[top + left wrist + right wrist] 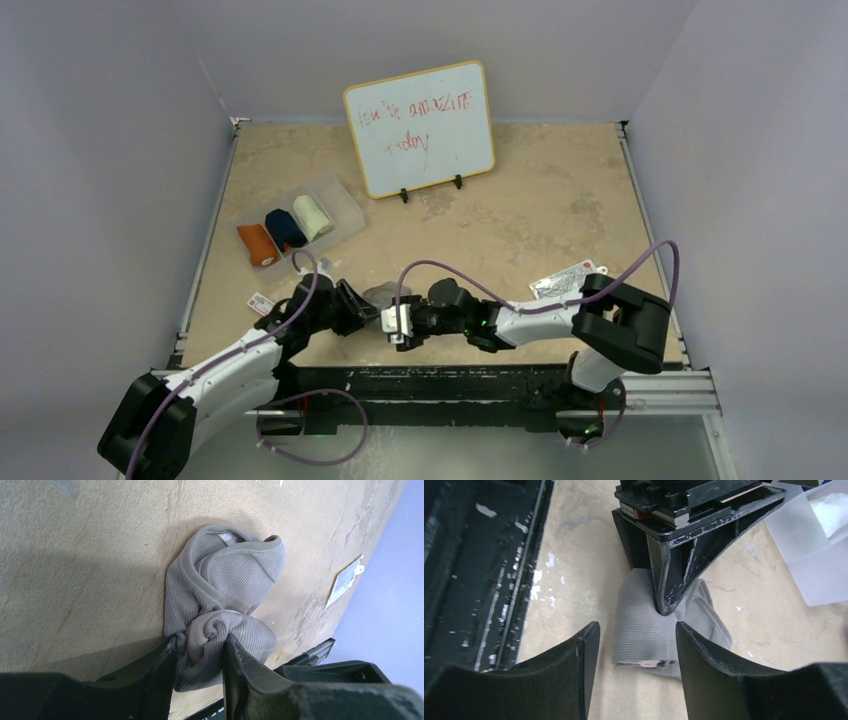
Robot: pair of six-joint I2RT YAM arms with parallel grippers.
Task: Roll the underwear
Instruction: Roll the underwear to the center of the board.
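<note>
Underwear (220, 595) (grey roll) stretches lengthwise from left hand (201, 647).

Tan table (520, 230) — grey underwear (380, 294), clear tray (345, 205), whiteboard (420, 128), card (563, 282)

The two tools stood nose to nose over the grey underwear (381, 294), each blocking the other's straight path. The left tool (200, 646) was clamped on the cloth, and its finger (669, 580) stood just ahead of the gap in the right tool (636, 630), whose jaws were apart. Close along one flank of both ran the black rail (450, 378) at the tabletop (540, 200) edge. Beyond the left tool, the clear tray (343, 205) with three rolls (286, 228) closed that side. On the right tool's far flank the surface lay open up to the whiteboard (420, 130). A printed card (563, 284) lay flat beside its arm.
</note>
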